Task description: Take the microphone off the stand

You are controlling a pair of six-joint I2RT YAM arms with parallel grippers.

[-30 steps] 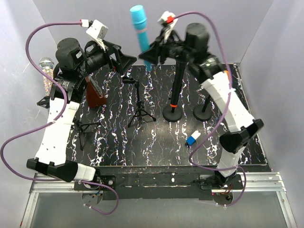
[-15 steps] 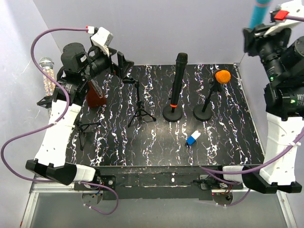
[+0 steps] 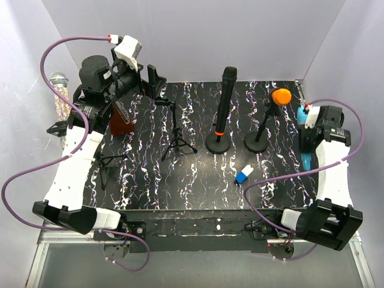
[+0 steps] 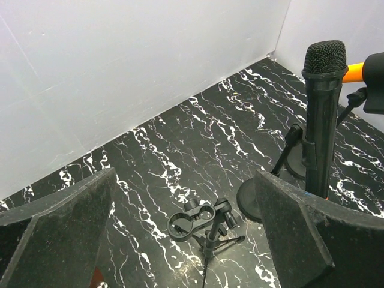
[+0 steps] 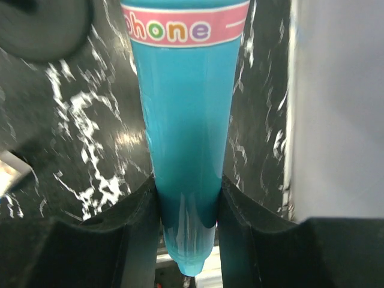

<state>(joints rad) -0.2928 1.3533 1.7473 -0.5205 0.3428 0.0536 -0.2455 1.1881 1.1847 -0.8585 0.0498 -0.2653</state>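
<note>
My right gripper (image 3: 308, 144) is shut on a teal toy microphone (image 3: 307, 161) low at the table's right edge. In the right wrist view both fingers clamp the narrow tail of the teal microphone (image 5: 183, 150), whose pink label band points away. A small black tripod stand (image 3: 174, 131) stands mid-left with its double-ring clip (image 4: 195, 219) empty. My left gripper (image 4: 185, 180) hovers open above that clip, holding nothing; in the top view the left gripper (image 3: 150, 78) is at the rear left.
A black microphone (image 3: 225, 99) stands upright in a round-base stand, and an orange-headed one (image 3: 281, 96) sits on a second base beside it. A glittery microphone (image 3: 58, 96), a brown block (image 3: 120, 123), another tripod (image 3: 108, 162) and a blue-white piece (image 3: 243, 174) are around.
My right arm carried the teal microphone from high over the table's rear across to the right and down to the right edge. The left gripper stayed roughly in place, open.
</note>
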